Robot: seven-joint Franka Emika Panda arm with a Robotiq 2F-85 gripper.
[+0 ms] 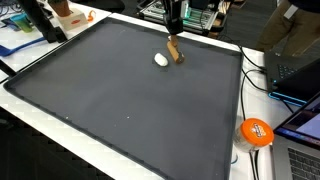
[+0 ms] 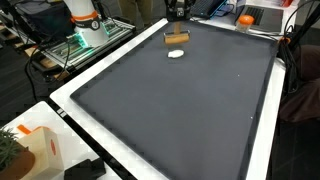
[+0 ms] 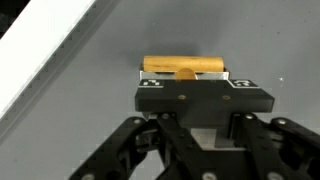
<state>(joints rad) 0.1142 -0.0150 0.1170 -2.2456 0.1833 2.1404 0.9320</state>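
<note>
A brown wooden roller is held in my gripper, lifted well above the dark mat (image 1: 120, 100). The wrist view has the roller (image 3: 185, 66) lying crosswise at the fingertips of my gripper (image 3: 186, 78), whose jaws are part open around its handle. On the mat rests a small white oval object (image 1: 161, 60), apart from the fingers. In the exterior view from the opposite side, the roller appears near the mat's far edge, with the white object (image 2: 177, 54) just in front of it.
A white table border (image 2: 70, 105) frames the mat. An orange round object (image 1: 255, 132), cables and a laptop (image 1: 300, 135) sit along one side. An orange-white box (image 2: 35, 148) stands at a near corner, and clutter and equipment (image 2: 85, 30) line the far side.
</note>
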